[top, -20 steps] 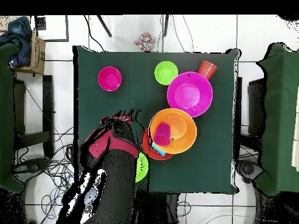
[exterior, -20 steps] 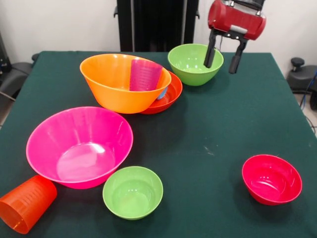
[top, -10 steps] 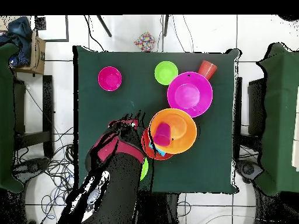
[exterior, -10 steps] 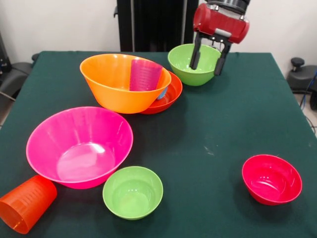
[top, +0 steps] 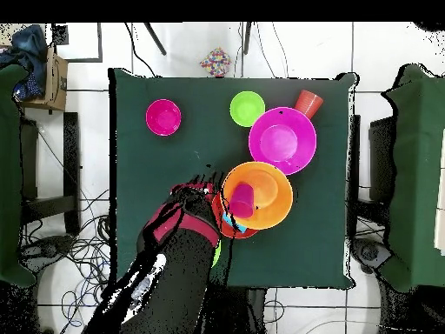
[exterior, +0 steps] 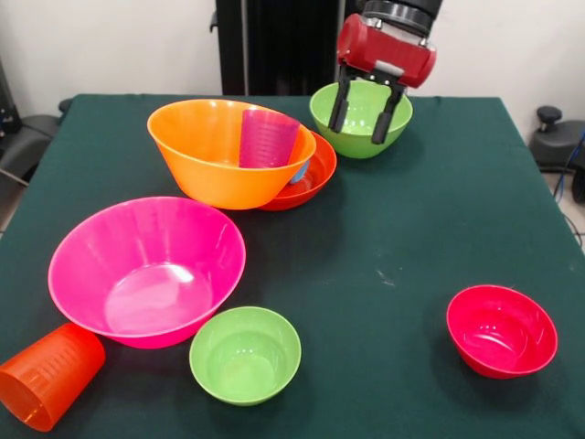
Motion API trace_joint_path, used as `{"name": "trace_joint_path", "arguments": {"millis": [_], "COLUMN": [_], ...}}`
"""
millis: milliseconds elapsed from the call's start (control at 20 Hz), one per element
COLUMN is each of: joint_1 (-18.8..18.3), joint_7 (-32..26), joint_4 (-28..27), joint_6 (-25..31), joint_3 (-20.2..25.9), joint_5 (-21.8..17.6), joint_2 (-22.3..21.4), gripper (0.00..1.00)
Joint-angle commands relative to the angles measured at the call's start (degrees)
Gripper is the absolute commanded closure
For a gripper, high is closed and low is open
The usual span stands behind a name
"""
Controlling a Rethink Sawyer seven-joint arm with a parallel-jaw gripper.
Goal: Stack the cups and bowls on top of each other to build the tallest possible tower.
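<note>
My gripper [exterior: 361,117] is open and empty, its two black fingers hanging over the medium lime green bowl [exterior: 402,114] at the table's far side. To its left the large orange bowl [exterior: 215,160] leans on the shallow red-orange bowl [exterior: 315,178], with the purple cup [exterior: 267,137] inside it and a sliver of the blue cup [exterior: 300,172] beside it. The small green bowl and the orange cup [exterior: 47,375], lying on its side, are right by the large pink bowl; the small crimson bowl stands apart. The red cup is not visible. In the overhead view the arm [top: 178,252] covers most of the medium green bowl [top: 215,254].
The green cloth table [exterior: 411,229] has open room between the crimson bowl and the far bowls. The black pedestal [exterior: 283,46] stands behind the table. Chairs [top: 413,174] stand at the table's sides.
My gripper has moved left in the front view and slightly down, from beside the medium green bowl's right rim to over the bowl. It stays open. The bowls and cups have not moved.
</note>
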Motion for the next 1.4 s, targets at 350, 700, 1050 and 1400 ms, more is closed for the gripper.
{"name": "trace_joint_path", "arguments": {"millis": [350, 700, 1050, 1400], "joint_1": [10.55, 18.35, 20.43, -1.03], "joint_7": [11.99, 12.93, 7.9, -6.75], "joint_4": [-1.19, -0.58, 1.23, 3.73], "joint_6": [-10.84, -18.59, -24.15, 2.14], "joint_3": [-10.95, -25.39, -29.26, 4.89], "joint_5": [11.6, 30.86, 38.61, 14.56], "joint_2": [10.73, 19.38, 20.28, -1.31], "gripper": [0.0, 0.0, 0.0, 0.0]}}
